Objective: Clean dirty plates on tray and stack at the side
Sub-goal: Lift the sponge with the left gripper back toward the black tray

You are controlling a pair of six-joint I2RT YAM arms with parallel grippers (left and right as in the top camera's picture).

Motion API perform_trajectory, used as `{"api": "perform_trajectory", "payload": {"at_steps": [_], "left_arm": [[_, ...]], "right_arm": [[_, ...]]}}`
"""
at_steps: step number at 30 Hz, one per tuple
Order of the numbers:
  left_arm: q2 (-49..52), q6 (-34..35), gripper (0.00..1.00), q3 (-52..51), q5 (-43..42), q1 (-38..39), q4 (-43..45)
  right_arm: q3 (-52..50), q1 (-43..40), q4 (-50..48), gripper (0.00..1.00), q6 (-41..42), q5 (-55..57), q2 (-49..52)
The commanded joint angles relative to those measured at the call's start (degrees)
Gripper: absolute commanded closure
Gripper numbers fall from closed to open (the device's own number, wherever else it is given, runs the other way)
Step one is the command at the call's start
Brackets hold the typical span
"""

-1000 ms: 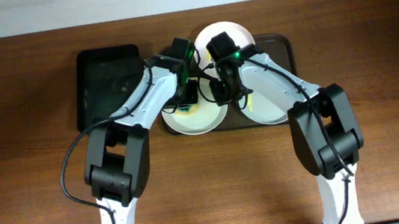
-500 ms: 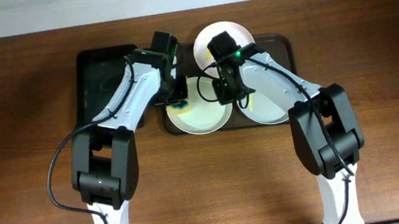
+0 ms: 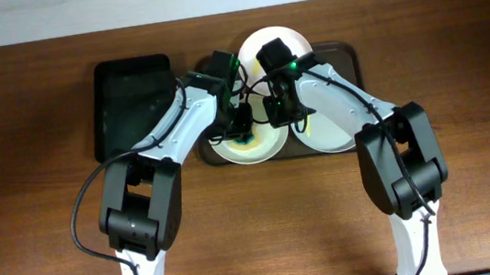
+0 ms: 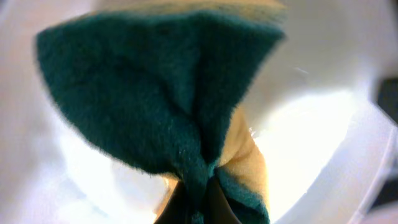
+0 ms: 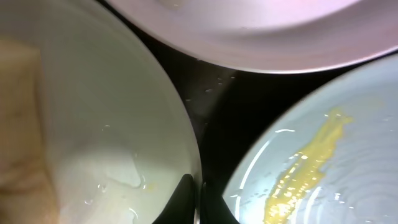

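Plates [image 3: 264, 45]: three, white, round, all lying on the dark tray [image 3: 349, 53]. The rear plate [image 3: 278, 37] sits at the tray's back edge. The near-left plate [image 3: 251, 152] and the right plate [image 3: 326, 137] lie side by side in front, rims close together. The left gripper [image 3: 242, 125] hangs over the near-left plate, jaws pressed together on a folded green-and-yellow cloth [image 4: 155, 106]. The cloth reaches down into the plate's bowl; I cannot tell whether it touches. The right gripper [image 3: 277, 112] is low between the two front plates, jaws pinching the near-left plate's rim, as the wrist view shows. A yellow smear [image 5: 311, 168] runs across the right plate, and there are wet droplets on the near-left one. A smaller black tray [image 3: 134, 95] lies just left of the main tray on the wooden table [image 3: 37, 180].
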State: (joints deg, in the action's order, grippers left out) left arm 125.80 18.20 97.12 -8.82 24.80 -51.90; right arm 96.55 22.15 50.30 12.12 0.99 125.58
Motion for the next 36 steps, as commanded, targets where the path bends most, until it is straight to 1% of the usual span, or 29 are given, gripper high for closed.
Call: {"api": "perform_trajectory", "payload": {"at_steps": [1, 3, 4, 6, 8, 10, 11, 14, 19, 20, 21, 23, 26, 28, 31, 32, 34, 35, 36], "left_arm": [[1.9, 0.2, 1.0, -2.0, 24.7, -0.9, -3.2], [1.8, 0.2, 1.0, -1.7, 30.7, -1.4, -4.0], [1.7, 0.3, 1.0, -1.3, 31.8, -1.8, -4.3], [0.9, 1.7, 1.0, -0.3, 32.2, -2.7, -5.0], [-0.9, 4.6, 1.0, 0.7, 32.2, -3.7, -5.8], [-5.0, 7.1, 1.0, 1.3, 31.8, -5.1, -5.6], [-6.6, 7.6, 1.0, 1.3, 31.2, -5.6, -5.5], [-11.7, 7.5, 1.0, 1.3, 25.9, -7.9, -4.9], [-15.4, 7.4, 1.0, 1.3, 19.5, -11.5, -6.5], [-15.4, 6.8, 1.0, 1.3, 18.1, -11.8, -6.4], [-15.3, 4.5, 1.0, 1.3, 15.0, -12.3, -5.9], [-15.1, 1.5, 1.0, 1.3, 11.8, -12.3, -5.4], [-15.1, 1.5, 1.0, 1.3, 11.6, -12.3, -5.4], [-15.1, 1.7, 1.0, 1.3, 11.6, -12.5, -5.4], [-15.1, 1.7, 1.0, 1.3, 11.6, -13.6, -5.7], [-15.1, 1.7, 1.0, 1.3, 11.6, -13.9, -5.9], [-15.1, 1.7, 1.0, 1.3, 11.6, -14.6, -6.4], [-15.1, 1.7, 1.0, 1.3, 11.6, -14.9, -6.6], [-15.1, 1.7, 1.0, 1.3, 11.6, -15.1, -6.9]], "right_arm": [[0.2, -0.4, 1.0, 0.96, 0.4, 2.5, -0.2], [0.3, -0.4, 1.4, 0.96, 0.4, 2.6, -0.6], [0.3, -0.4, 1.4, 0.96, 0.4, 2.7, -1.0], [0.3, -0.4, 1.4, 0.96, 0.4, 2.7, -1.6], [0.6, -0.4, 1.7, 0.96, 0.4, 2.7, -2.4], [2.0, -0.4, 3.0, 0.96, 0.3, 2.7, -2.9], [2.8, -0.4, 3.7, 0.96, 0.2, 2.7, -2.9], [5.2, -0.3, 5.5, 0.96, -0.6, 2.7, -2.9], [6.1, -0.3, 6.9, 0.96, -0.7, 2.2, -2.9], [6.1, -0.3, 7.0, 0.96, -0.7, 1.8, -2.9], [6.1, -0.3, 6.9, 0.96, -0.7, 1.0, -2.9], [6.1, -0.3, 6.6, 0.96, -0.7, -0.7, -2.9], [6.1, -0.2, 6.3, 0.96, -0.7, -5.9, -2.9], [6.1, 0.2, 6.1, 0.96, -0.7, -7.0, -2.9], [6.1, 1.6, 5.8, 0.87, -0.7, -7.0, -2.9], [6.1, 2.1, 5.6, 0.71, -0.7, -7.0, -2.9], [6.1, 3.3, 5.1, 0.44, -0.7, -7.0, -2.9], [6.1, 3.8, 4.8, 0.39, -0.7, -7.0, -2.9], [6.1, 4.2, 4.5, 0.37, -0.7, -7.0, -2.9]]}}
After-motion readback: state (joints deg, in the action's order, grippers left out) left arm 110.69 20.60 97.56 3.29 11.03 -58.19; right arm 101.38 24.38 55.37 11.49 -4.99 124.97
